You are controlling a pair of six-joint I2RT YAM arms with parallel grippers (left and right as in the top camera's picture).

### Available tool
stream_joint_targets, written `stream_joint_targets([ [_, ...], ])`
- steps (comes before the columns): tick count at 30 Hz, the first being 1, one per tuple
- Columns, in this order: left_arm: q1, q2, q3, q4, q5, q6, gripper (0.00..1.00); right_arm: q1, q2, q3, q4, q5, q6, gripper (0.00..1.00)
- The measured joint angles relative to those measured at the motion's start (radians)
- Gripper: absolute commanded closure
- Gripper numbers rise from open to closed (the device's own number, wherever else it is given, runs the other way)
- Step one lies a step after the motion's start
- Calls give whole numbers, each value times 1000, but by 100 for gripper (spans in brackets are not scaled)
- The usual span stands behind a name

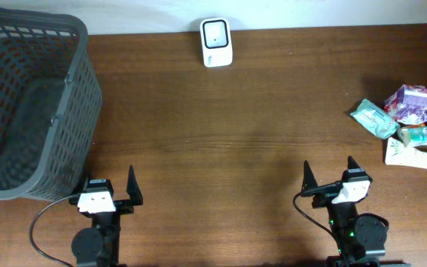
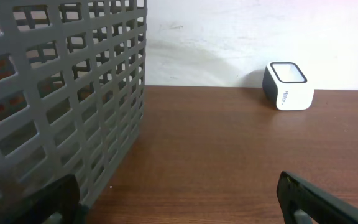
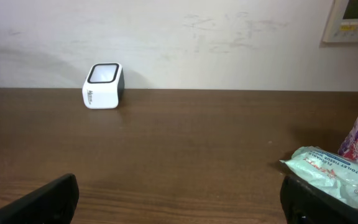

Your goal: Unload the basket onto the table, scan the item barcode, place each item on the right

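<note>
1. While both arms sit at the near edge of the tabletop [image 1: 228,133], your left claw [image 1: 110,184] and right claw [image 1: 328,174] stand with jaws wide apart — nothing between them.
2. You'll find the white scanner [image 1: 216,42] at the far edge, near the middle, well apart from both claws.
3. Look right: a teal packet [image 1: 374,119], a purple packet [image 1: 417,102] and a white box [image 1: 415,154] lie heaped together at the right edge, none of them touched.
4. Your grey basket [image 1: 80,89] fills the left side, just beside the left claw.
</note>
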Motion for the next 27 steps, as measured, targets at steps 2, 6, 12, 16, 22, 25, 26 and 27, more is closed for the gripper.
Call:
stream_joint_targets([
  [2, 0, 0, 0, 0, 0, 0, 1, 0, 0, 0, -2, 10, 0, 1],
  [6, 0, 0, 0, 0, 0, 0, 1, 0, 0, 0, -3, 23, -1, 1],
  [12, 0, 0, 0, 0, 0, 0, 1, 0, 0, 0, -3, 26, 0, 1],
  [16, 0, 0, 0, 0, 0, 0, 1, 0, 0, 0, -3, 26, 0, 1],
  [22, 0, 0, 0, 0, 0, 0, 1, 0, 0, 0, -3, 26, 0, 1],
  [25, 0, 0, 0, 0, 0, 0, 1, 0, 0, 0, -3, 26, 0, 1],
  [26, 0, 0, 0, 0, 0, 0, 1, 0, 0, 0, -3, 26, -1, 1],
  [27, 0, 0, 0, 0, 0, 0, 1, 0, 0, 0, -3, 26, -1, 1],
])
